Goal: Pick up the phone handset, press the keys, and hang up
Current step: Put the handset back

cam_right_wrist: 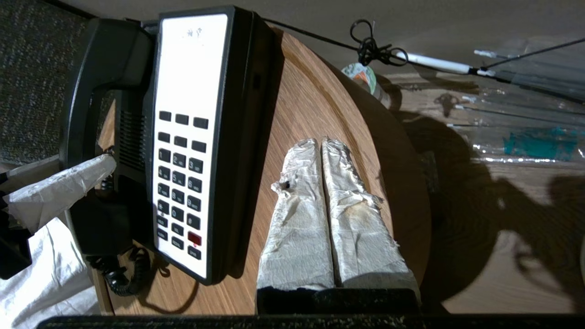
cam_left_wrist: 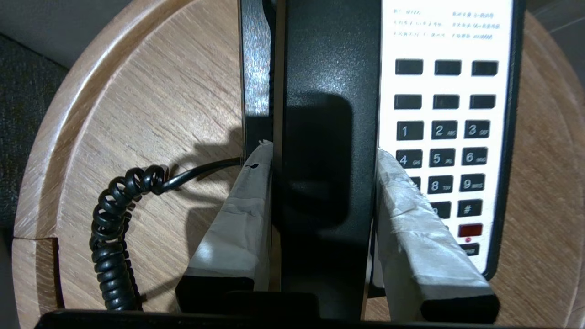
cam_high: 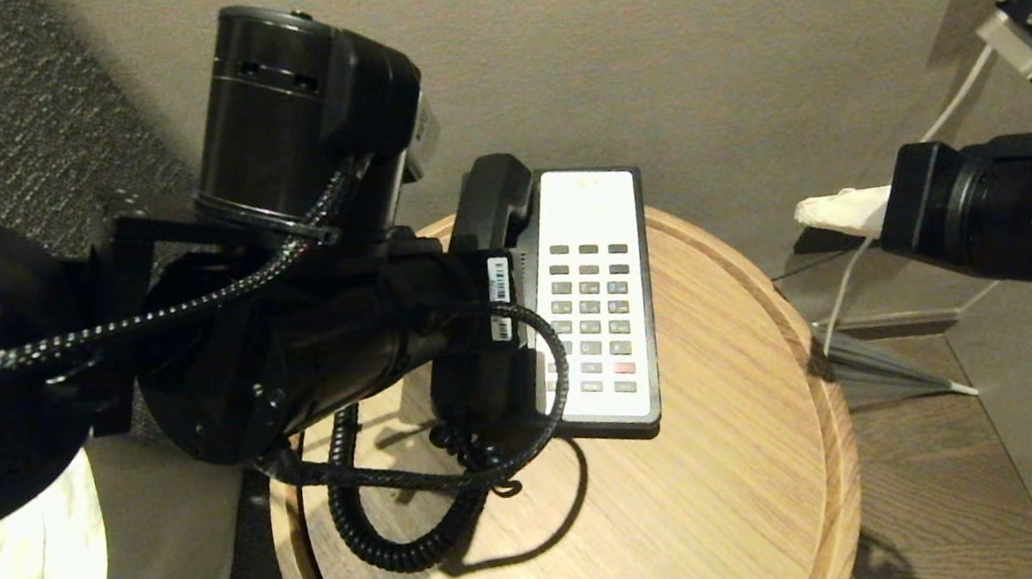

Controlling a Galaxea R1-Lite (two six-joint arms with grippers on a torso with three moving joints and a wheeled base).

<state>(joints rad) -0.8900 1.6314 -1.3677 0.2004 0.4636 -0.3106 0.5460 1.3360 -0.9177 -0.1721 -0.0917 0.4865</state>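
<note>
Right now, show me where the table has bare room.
Bare wood lies between the phone base and the round table rim on the right, and across the near side. Crowded: left gripper around the handset, with the coiled cord.

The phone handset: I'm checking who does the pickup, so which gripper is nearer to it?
Left. The left gripper has its jaws on both sides of the phone handset. The right gripper hangs shut beyond the keypad side, apart from it.
</note>
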